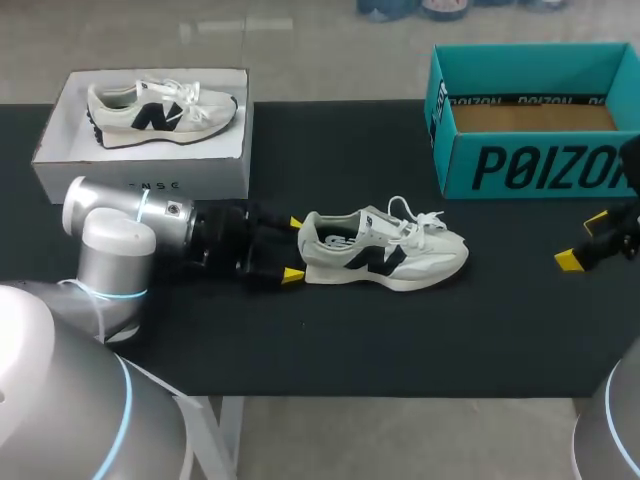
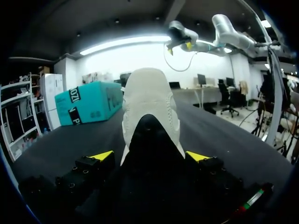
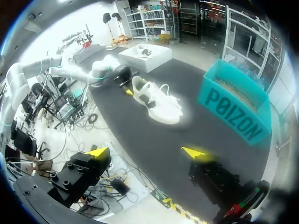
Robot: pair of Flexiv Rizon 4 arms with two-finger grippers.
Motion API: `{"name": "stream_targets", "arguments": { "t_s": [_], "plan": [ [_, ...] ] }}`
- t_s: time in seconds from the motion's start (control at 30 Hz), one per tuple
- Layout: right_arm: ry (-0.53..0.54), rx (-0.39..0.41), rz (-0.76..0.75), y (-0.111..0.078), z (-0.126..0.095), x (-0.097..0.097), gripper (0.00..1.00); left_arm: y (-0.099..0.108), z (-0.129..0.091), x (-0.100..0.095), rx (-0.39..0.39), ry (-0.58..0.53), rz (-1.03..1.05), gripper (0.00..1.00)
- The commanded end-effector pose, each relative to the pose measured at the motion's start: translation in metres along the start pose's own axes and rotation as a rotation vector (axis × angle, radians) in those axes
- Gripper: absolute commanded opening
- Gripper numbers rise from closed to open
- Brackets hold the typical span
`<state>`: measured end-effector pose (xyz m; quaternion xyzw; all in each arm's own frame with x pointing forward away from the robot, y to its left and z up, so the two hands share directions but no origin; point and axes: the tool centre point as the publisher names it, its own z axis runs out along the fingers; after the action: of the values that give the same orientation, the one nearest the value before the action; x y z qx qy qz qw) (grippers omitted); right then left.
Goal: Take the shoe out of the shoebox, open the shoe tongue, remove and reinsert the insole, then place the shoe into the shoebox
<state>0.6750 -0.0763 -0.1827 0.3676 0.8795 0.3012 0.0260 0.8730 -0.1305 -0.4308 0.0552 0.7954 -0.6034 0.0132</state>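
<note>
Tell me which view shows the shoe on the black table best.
The head view: the shoe shows whole, side-on, laces included. The left wrist view gives only its heel, end-on; the right wrist view shows it small and distant.

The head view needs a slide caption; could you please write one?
Left gripper at the heel of the shoe on the table, teal shoebox open.

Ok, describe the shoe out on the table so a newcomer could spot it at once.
Find the black table, with a teal box at the right and a white box at the left. The shoe lies mid-table between them; unlike its twin in the white box, it sits in no box.
</note>
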Motion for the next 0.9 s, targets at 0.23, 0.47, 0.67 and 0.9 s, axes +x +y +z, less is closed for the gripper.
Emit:
{"name": "stream_targets", "arguments": {
  "t_s": [0.23, 0.47, 0.67, 0.9],
  "plan": [
    [-0.007, -0.005, 0.001, -0.004, -0.001, 0.003, 1.0, 0.007, 0.008, -0.001, -0.017, -0.046, -0.048, 1.0],
    [-0.007, -0.005, 0.001, -0.004, -0.001, 0.003, 1.0, 0.006, 0.005, 0.005, 0.003, -0.041, -0.056, 1.0],
    [-0.007, -0.005, 0.001, -0.004, -0.001, 0.003, 1.0, 0.01, -0.001, 0.011, 0.001, -0.029, -0.057, 1.0],
    [-0.007, -0.005, 0.001, -0.004, -0.001, 0.003, 1.0, 0.003, -0.006, 0.012, 0.011, -0.034, -0.051, 1.0]
  ]
}}
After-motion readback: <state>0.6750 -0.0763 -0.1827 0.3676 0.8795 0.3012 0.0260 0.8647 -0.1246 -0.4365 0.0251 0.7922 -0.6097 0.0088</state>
